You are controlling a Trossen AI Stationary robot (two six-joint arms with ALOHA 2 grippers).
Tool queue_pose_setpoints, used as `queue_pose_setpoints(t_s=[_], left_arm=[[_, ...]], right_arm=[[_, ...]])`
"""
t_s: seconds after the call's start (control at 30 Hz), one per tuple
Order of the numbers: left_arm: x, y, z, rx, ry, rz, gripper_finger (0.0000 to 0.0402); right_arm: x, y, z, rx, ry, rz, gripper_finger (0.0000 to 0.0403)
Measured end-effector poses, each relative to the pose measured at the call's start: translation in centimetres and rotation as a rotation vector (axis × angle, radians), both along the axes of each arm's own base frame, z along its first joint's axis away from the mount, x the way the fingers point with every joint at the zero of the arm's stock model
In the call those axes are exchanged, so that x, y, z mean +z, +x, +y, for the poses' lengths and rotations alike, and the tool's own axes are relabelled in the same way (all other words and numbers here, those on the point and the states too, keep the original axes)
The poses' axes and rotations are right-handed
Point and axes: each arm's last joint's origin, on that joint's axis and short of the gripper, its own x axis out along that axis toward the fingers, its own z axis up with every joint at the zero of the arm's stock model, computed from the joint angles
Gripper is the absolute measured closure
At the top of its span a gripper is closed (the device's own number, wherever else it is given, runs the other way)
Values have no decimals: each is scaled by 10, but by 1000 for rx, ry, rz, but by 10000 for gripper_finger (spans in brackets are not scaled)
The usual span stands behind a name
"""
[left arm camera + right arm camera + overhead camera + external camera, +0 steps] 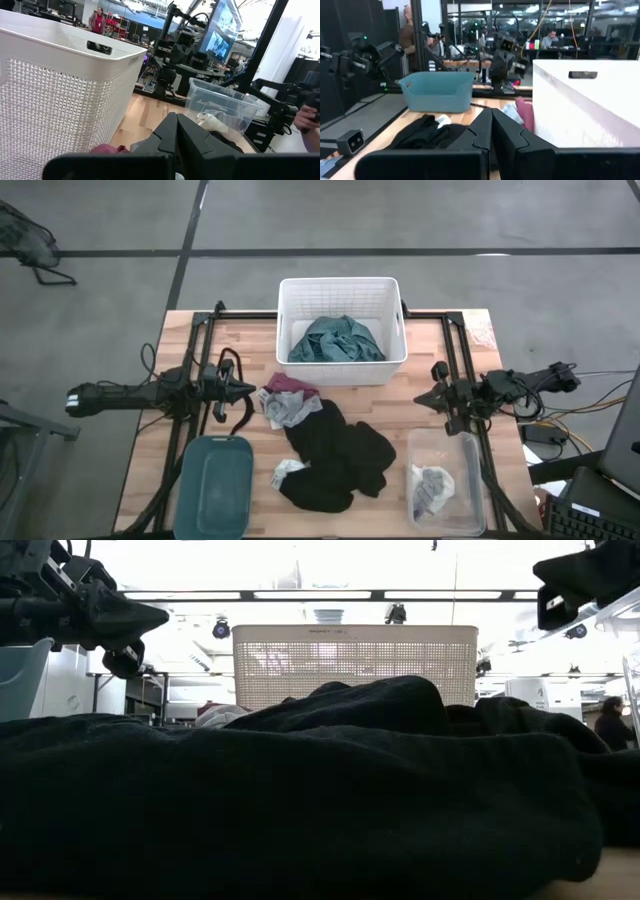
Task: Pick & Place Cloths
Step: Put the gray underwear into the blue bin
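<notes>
A large teal cloth (pixel 337 340) lies inside the white slatted basket (pixel 340 288) at the table's far middle. A large black cloth (pixel 335 455) is spread on the table's centre and fills the low view (pixel 300 790). At its far-left end lie a maroon-pink piece (pixel 290 383) and a grey piece (pixel 290 410). A white striped sock (pixel 288 472) lies at the black cloth's left edge. My left gripper (pixel 255 389) (pixel 176 122) hovers shut, left of the maroon-pink piece. My right gripper (pixel 418 397) (pixel 491 117) hovers shut, right of the black cloth.
A teal plastic tub (pixel 215 485) stands at the near left. A clear plastic bin (pixel 445 442) at the near right holds a grey-white cloth (pixel 432 488). People show in the room beyond the table. Bare wood lies between the basket and my right gripper.
</notes>
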Motion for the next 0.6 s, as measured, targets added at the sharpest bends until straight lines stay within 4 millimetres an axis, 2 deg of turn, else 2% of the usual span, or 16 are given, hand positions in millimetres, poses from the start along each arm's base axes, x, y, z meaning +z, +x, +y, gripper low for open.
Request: queue_pose_setpoints(t_s=[0.17, 0.37, 0.47, 0.6], left_arm=[[0, 0, 0, 0, 0, 1, 390], [0, 0, 0, -1, 0, 1, 390], [0, 0, 0, -1, 0, 1, 390], [0, 0, 0, 0, 0, 4, 390]], right_arm=[[-15, 0, -1, -12, 10, 14, 395], [-23, 1, -2, -27, 34, 20, 394], [-24, 2, -5, -137, 91, 25, 394], [-28, 2, -9, -286, 81, 34, 394]])
